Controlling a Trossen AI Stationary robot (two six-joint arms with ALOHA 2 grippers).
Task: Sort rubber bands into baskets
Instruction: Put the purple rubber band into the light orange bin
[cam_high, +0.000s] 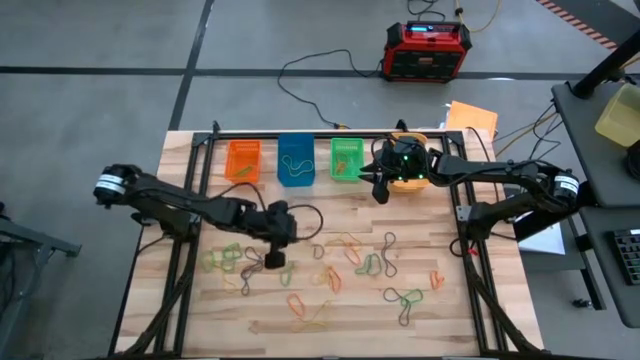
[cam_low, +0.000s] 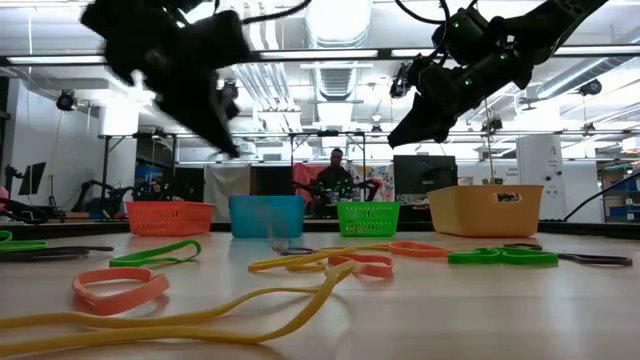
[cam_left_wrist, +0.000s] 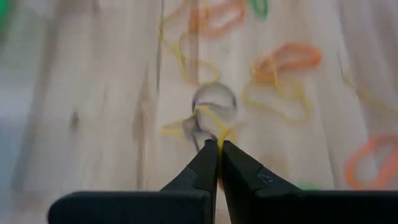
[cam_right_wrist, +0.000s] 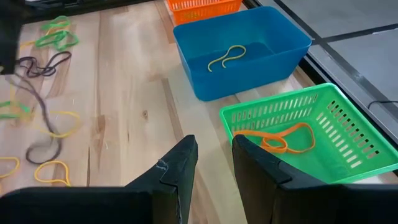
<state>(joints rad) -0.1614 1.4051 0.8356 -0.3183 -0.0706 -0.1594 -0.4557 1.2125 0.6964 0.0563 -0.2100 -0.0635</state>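
Note:
Many rubber bands (cam_high: 350, 265) in green, orange, yellow and black lie loose on the wooden table. Four baskets stand in a row at the far edge: orange (cam_high: 243, 160), blue (cam_high: 296, 160), green (cam_high: 346, 158) and yellow-orange (cam_low: 485, 210). My left gripper (cam_high: 275, 260) is raised over the table's middle left and is shut on a yellow rubber band (cam_left_wrist: 205, 121). My right gripper (cam_right_wrist: 214, 155) is mostly shut and empty, raised above the table just in front of the green basket (cam_right_wrist: 311, 134). My left gripper pinches a strand of the yellow rubber band (cam_left_wrist: 216, 132) between its two fingertips. The fingers come from above and point down at the table. The band loops out past the tips; whether it is clear of the table I cannot tell.
The green basket holds an orange band (cam_right_wrist: 283, 140) and the blue basket (cam_right_wrist: 242, 50) holds a yellow band (cam_right_wrist: 227, 56). A red-and-black box (cam_high: 428, 50) and cables lie on the floor beyond the table. A person (cam_low: 335, 165) sits in the room behind.

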